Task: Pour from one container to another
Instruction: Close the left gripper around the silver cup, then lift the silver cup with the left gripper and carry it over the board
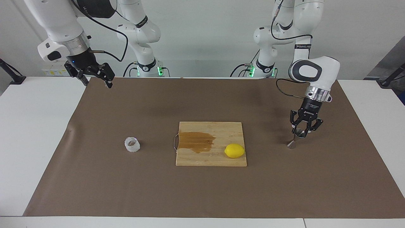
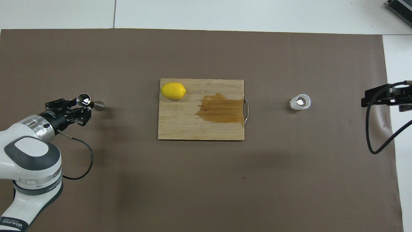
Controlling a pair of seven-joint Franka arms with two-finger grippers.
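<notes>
The steel jigger (image 1: 295,139) stands on the brown mat toward the left arm's end of the table, leaning a little. My left gripper (image 1: 301,130) is down on it from above, shut on the jigger's upper cone (image 2: 83,100). The squat clear glass cup (image 1: 132,144) sits upright on the mat toward the right arm's end, in line with the jigger, with nothing touching it (image 2: 300,102). My right gripper (image 1: 96,83) hangs open and empty in the air over the right arm's end of the mat, well away from the cup.
A wooden cutting board (image 1: 227,133) lies mid-table between cup and jigger. It carries a dark wet stain (image 1: 196,141) and a yellow lemon (image 1: 234,150) at the corner toward the jigger. A wire handle sticks out on the cup's side.
</notes>
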